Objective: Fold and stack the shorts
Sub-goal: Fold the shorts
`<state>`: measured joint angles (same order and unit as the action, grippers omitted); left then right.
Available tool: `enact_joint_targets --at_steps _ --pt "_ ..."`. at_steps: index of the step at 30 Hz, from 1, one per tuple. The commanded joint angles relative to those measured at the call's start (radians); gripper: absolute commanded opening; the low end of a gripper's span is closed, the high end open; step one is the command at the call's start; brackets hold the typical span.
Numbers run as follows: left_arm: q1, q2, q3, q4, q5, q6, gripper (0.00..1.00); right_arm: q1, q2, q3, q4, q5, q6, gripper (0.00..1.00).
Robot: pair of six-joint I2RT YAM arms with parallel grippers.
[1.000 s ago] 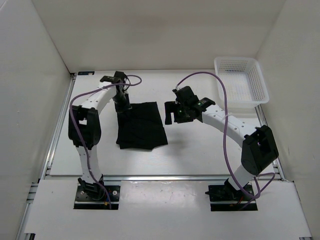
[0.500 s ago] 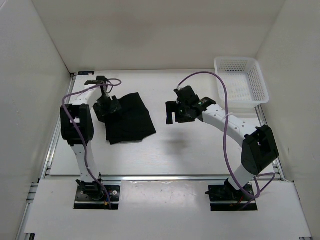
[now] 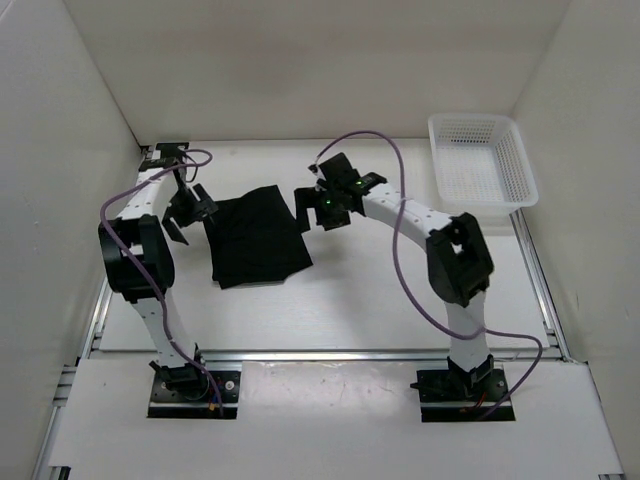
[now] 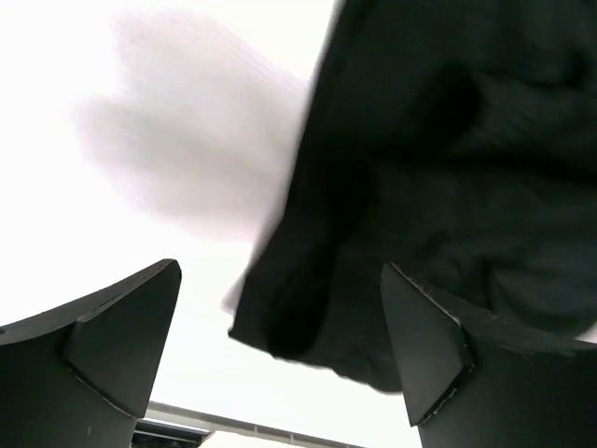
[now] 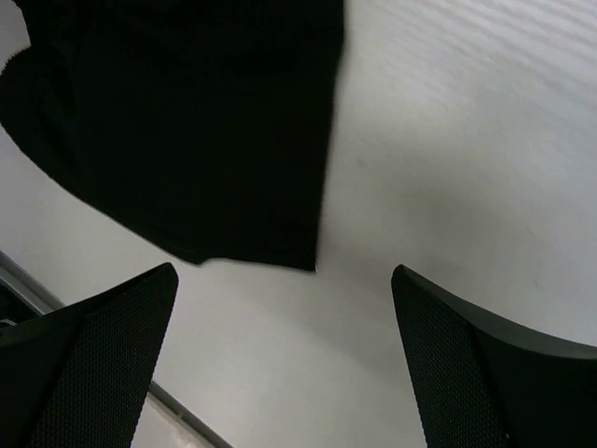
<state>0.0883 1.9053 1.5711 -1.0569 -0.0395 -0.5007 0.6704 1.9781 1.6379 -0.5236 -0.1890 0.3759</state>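
Top external: left end effector (image 3: pixel 187 211) and right end effector (image 3: pixel 313 208) gape, flanking the shorts (image 3: pixel 257 238).

2 white arms (image 3: pixel 408 214), blk joints (image 3: pixel 135 262), purple cables (image 3: pixel 360 134), blk end effector fingers (image 4: pixel 103 345)

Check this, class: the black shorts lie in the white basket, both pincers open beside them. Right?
No: the top view shows the shorts on the table, not in the basket. The left pincer and right pincer are open beside them.
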Motion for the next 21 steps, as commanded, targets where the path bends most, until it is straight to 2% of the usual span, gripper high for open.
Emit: enact_joint_targets --at_steps 1,6,9,10,12,13,14,16,21 --pt "0.01 0.093 0.056 0.022 0.044 0.024 0.99 0.006 0.149 0.121 0.02 -0.142 -0.025 1.0" --pt "0.01 0.164 0.105 0.012 0.053 0.033 0.99 0.015 0.252 0.18 0.031 -0.21 -0.003 0.99" --pt "0.019 0.211 0.156 0.012 0.053 0.033 0.99 0.035 0.289 0.18 0.031 -0.23 -0.003 0.9" --pt "0.019 0.227 0.188 0.0 0.064 0.033 0.99 0.035 0.307 0.18 0.042 -0.23 -0.003 0.85" --pt "0.019 0.271 0.22 -0.011 0.073 0.033 0.99 0.035 0.32 0.18 0.056 -0.254 0.006 0.62" --pt "0.019 0.285 0.237 -0.011 0.073 0.033 0.99 0.035 0.32 0.18 0.065 -0.254 0.006 0.49" --pt "0.019 0.308 0.266 -0.011 0.073 0.033 0.99 0.035 0.32 0.18 0.065 -0.245 0.018 0.21" --pt "0.019 0.328 0.305 -0.034 0.073 0.033 0.99 0.035 0.308 0.168 0.074 -0.215 0.029 0.01" --pt "0.008 0.315 0.326 -0.055 0.086 0.054 0.99 0.002 0.203 0.023 0.086 -0.166 0.028 0.0"
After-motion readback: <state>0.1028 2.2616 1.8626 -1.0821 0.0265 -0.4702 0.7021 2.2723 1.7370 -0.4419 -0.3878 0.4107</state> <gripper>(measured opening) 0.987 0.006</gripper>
